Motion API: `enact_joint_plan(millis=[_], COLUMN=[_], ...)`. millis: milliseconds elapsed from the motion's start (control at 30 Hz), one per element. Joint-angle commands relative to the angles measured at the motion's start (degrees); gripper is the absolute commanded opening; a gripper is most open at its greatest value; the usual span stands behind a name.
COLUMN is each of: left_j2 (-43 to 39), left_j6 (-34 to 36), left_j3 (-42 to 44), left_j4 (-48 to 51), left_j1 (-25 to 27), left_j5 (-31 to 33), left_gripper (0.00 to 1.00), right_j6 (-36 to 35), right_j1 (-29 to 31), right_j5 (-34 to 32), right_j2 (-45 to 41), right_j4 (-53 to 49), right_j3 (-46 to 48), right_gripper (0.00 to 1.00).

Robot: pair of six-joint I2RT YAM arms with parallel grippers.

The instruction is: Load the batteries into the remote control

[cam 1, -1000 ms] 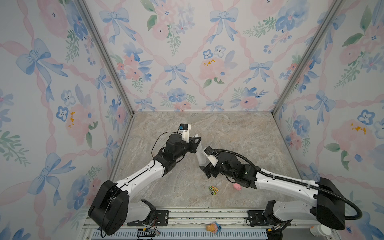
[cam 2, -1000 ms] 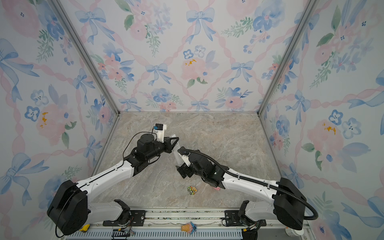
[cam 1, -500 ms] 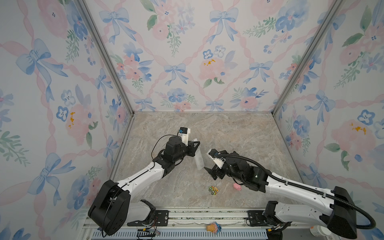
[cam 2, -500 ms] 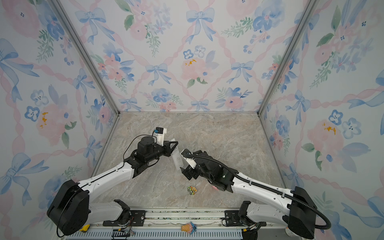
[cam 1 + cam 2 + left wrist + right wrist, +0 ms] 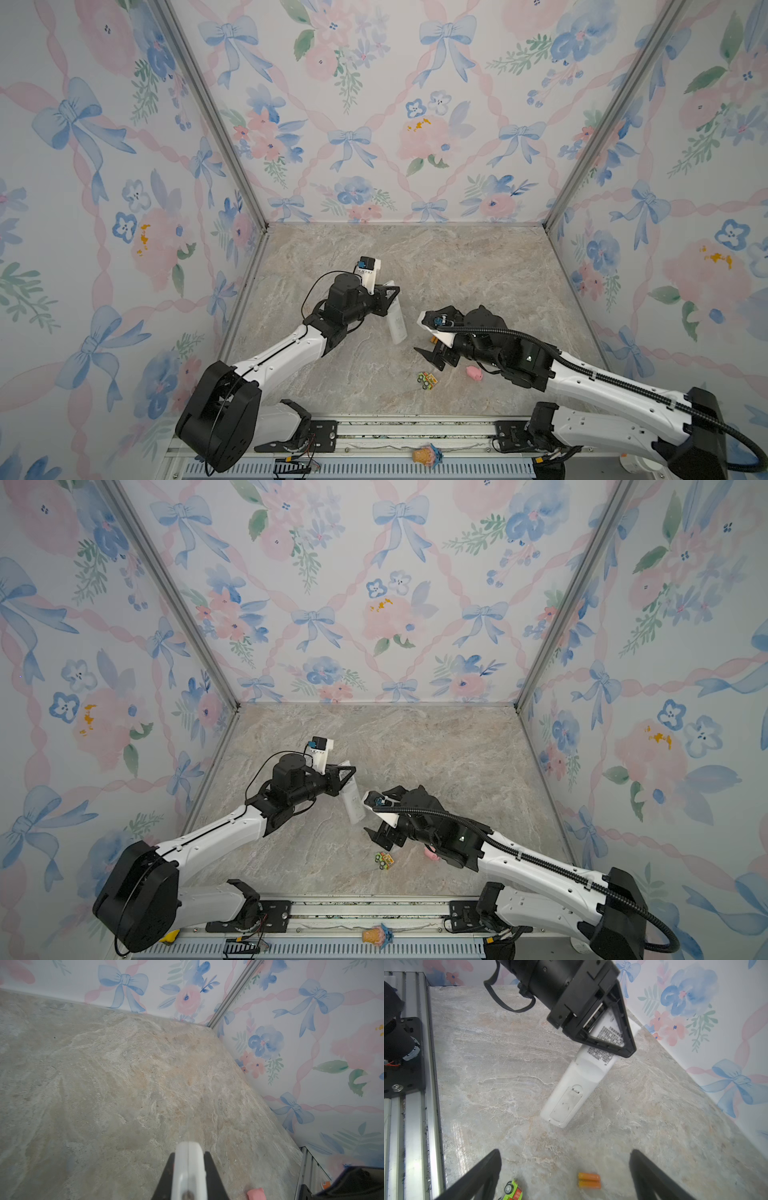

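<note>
My left gripper [image 5: 392, 293] is shut on the upper part of the white remote control [image 5: 397, 320], which hangs tilted with its lower end well above the table. In the right wrist view the remote control [image 5: 571, 1093] shows its back, with the battery cover closed. The left wrist view has the remote control [image 5: 189, 1167] clamped between the black fingers. Two orange batteries [image 5: 589, 1180] lie side by side on the table, below my right gripper [image 5: 564, 1153]. That gripper [image 5: 432, 359] is open and empty, to the right of the remote.
A green-orange toy car [image 5: 428, 380] and a pink pig figure [image 5: 474, 372] lie on the marble table [image 5: 457, 266] near the front. Floral walls close three sides. A metal rail [image 5: 374, 432] runs along the front edge.
My right gripper has drawn back from the remote, toward the front right, still open. The left gripper keeps hold of the remote and has shifted slightly.
</note>
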State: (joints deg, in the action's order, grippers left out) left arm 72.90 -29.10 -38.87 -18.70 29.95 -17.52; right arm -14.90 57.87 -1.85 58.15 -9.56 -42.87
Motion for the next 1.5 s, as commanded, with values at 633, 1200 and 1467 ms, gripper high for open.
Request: enact_joint_plan(millis=[633,1200,1467], left_j2=[-2.4,-1.4,-0.8], left_j6=[2.8,-1.6,-5.9], left_j3=[0.1,-2.1,-2.9], left_j4=[0.1,5.2,5.2], left_j1=[-0.9,-1.3,-1.6], left_j5=[-17.1,-19.5,-19.9], left_gripper=[0.0,0.0,0.0], right_j6=[-12.4,-17.5,-17.5], right_j1=[0.6,0.6,0.5], right_j5=[11.6,15.3,17.3], right_j2=[-1.8,7.4,8.6], right_j4=[2.9,3.6,4.5], right_j3=[3.5,-1.9,-2.0], right_gripper=[1.0,0.96,0.95])
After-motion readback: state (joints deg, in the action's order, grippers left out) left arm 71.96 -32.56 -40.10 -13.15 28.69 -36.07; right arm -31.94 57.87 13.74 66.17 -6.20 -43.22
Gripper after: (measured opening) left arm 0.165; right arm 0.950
